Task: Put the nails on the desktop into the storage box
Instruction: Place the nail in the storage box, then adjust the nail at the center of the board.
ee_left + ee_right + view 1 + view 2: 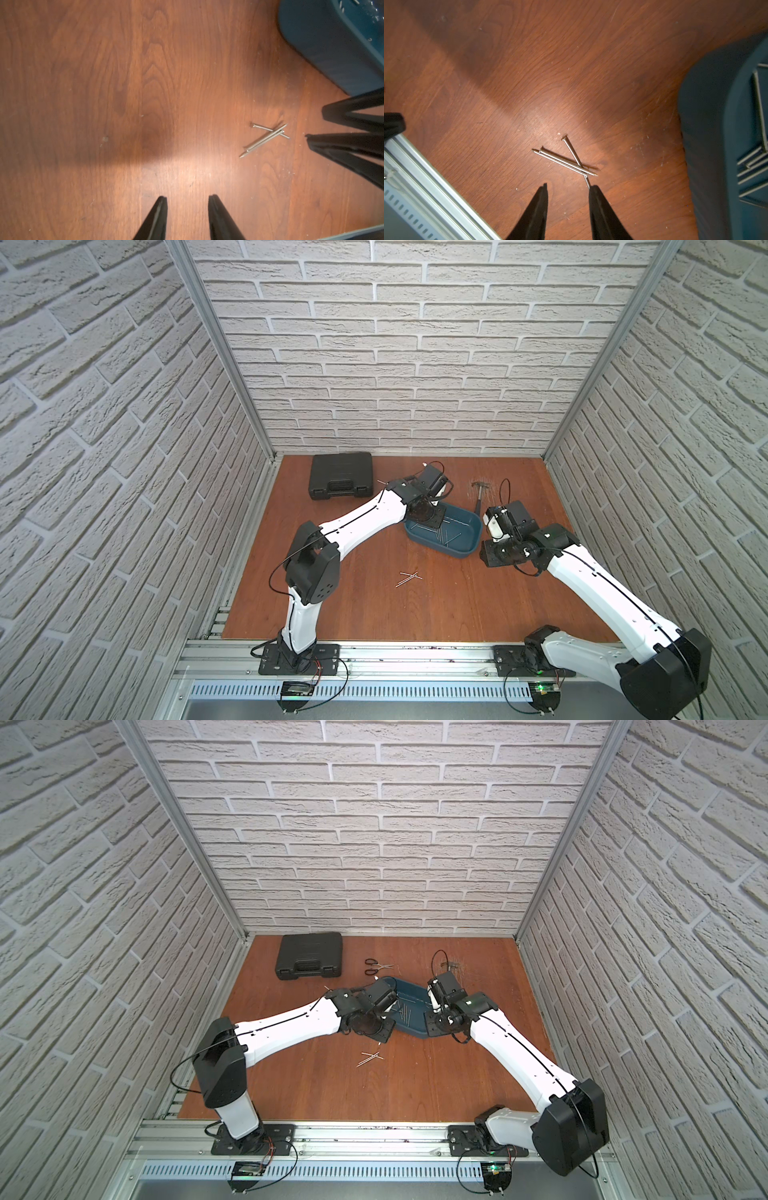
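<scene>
Three nails [409,577] [371,1057] lie crossed on the desktop [415,605], in front of the storage box [461,553] [411,1032]. Several more nails [446,536] [753,166] lie inside the box. My left gripper [187,198] hangs above bare wood, jaws apart and empty; the pile [266,138] is off to one side. My right gripper [568,187] is open and empty above the desktop. Its fingertips are just short of the pile [566,161], and one nail's tip runs under a finger [598,199]. Both wrists hide parts of the box in the top views.
A black case [340,481] sits at the back left, with one thin pin [380,480] by it. A hammer [480,491] lies behind the box and scissors [376,966] right of the case. The aluminium rail [425,176] edges the front. Brick walls enclose three sides.
</scene>
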`<state>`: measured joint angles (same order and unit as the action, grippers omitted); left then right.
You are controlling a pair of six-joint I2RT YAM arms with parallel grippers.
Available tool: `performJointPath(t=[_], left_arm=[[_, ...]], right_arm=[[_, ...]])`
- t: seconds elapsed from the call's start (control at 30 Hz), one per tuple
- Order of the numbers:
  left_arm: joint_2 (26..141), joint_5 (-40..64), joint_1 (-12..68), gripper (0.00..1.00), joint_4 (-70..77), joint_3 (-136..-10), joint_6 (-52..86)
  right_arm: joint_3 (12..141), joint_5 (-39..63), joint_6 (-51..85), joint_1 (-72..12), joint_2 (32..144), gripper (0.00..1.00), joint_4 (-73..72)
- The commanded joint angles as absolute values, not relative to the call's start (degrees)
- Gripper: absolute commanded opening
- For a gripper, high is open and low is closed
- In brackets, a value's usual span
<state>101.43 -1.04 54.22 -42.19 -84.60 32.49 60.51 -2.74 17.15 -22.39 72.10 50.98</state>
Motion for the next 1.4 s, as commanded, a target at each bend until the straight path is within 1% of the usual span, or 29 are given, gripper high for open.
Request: performJointPath(t=[0.0,0.4,0.8,0.83,0.87,0.93,1.0,1.07,1.17,1.37], left_arm=[[104.3,0.0,52.8,0.0,-43.7,-88.8,29.2],[115.9,4.4,51.6,0.0,-45.9,-104.9,25.8],[123.1,7.3,50.4,0.01,-45.5,-113.7,25.7],[123.4,7.5,50.2,0.03,-45.3,-114.0,25.8],[123.6,7.6,50.1,0.09,-45.2,-114.2,26.0],[123.7,7.6,50.0,0.16,-45.0,-114.5,26.3],[123.2,7.3,49.8,0.28,-44.5,-114.4,26.5],[122.0,6.7,49.6,0.33,-44.0,-113.8,26.5],[119.6,5.8,49.0,0.37,-43.3,-112.2,26.8],[113.0,3.8,47.6,0.38,-41.8,-105.3,27.6]], right_arm=[[59.4,-2.6,17.8,-21.7,69.5,0.39,50.7],[57.1,-4.2,18.6,-20.7,63.9,0.4,53.2],[55.9,-4.7,19.0,-20.2,60.6,0.4,55.3],[55.9,-4.7,19.1,-20.2,60.5,0.4,55.4],[55.9,-4.6,19.2,-20.2,60.5,0.4,55.5],[55.9,-4.5,19.2,-20.2,60.5,0.4,55.5],[55.8,-4.3,19.3,-20.1,60.6,0.4,55.5],[55.8,-4.0,19.2,-20.2,60.8,0.4,55.4],[56.0,-3.4,19.2,-20.1,61.4,0.41,55.0],[57.1,-0.9,18.5,-20.2,64.0,0.41,54.4]])
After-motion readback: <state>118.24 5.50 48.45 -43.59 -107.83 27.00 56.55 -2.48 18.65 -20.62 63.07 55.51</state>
